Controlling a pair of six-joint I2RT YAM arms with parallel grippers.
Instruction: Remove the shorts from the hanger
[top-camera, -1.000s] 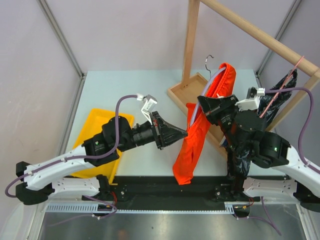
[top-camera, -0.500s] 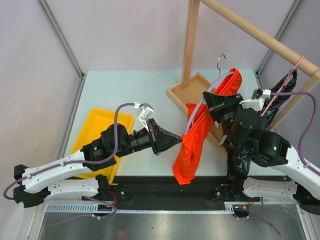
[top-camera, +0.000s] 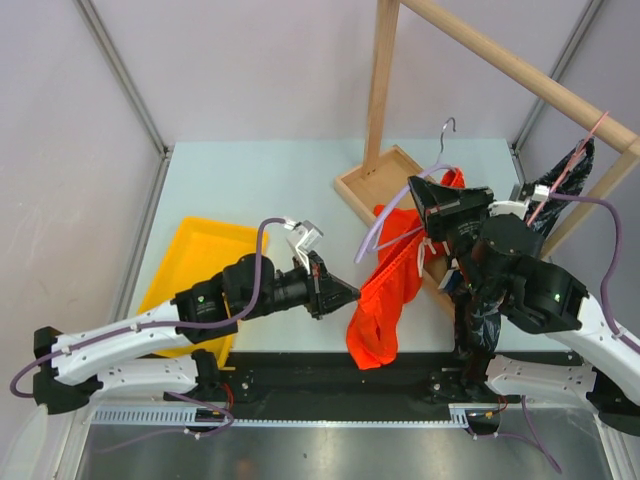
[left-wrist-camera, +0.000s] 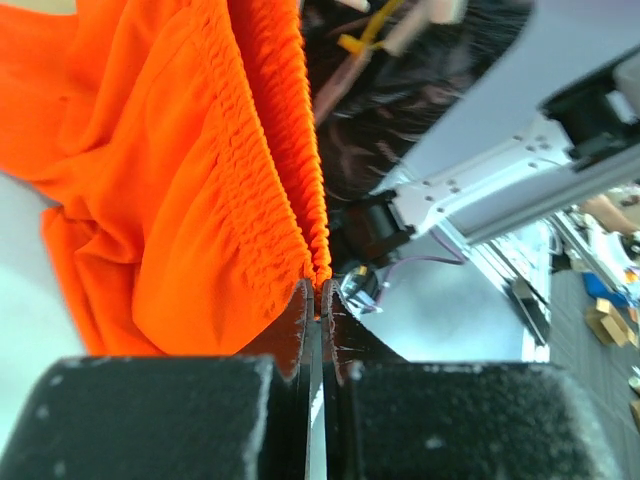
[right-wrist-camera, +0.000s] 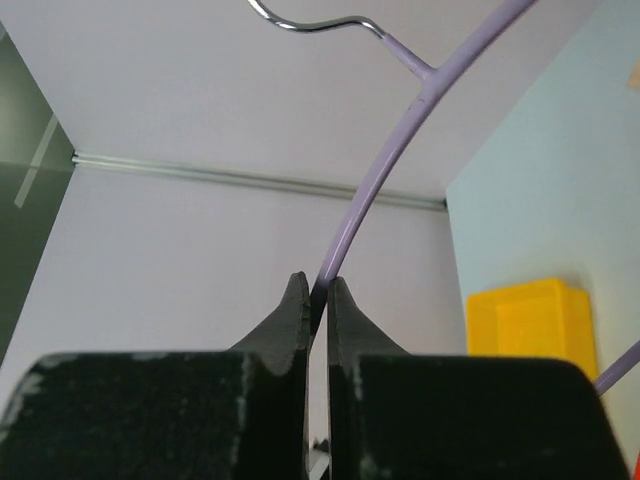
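Observation:
The bright orange shorts (top-camera: 385, 290) hang partly off a lilac wire hanger (top-camera: 392, 222) and droop toward the table's near edge. My left gripper (top-camera: 352, 292) is shut on their elastic waistband, which shows in the left wrist view (left-wrist-camera: 180, 180) pinched at the gripper's tips (left-wrist-camera: 320, 290). My right gripper (top-camera: 415, 190) is shut on the hanger's wire (right-wrist-camera: 385, 170), with the wire running between its tips (right-wrist-camera: 318, 285), and holds it up in the air. The dark mottled shorts (top-camera: 570, 190) hang from the wooden rail at the right.
A wooden rack stands at the back with an upright post (top-camera: 380, 80), a sloping rail and a tray-like base (top-camera: 365, 185). A yellow bin (top-camera: 195, 270) lies on the table at the left, under the left arm.
My left gripper has pulled the waistband down and toward the near edge. My right gripper has carried the hanger right and back. The orange shorts have slid further off the hanger.

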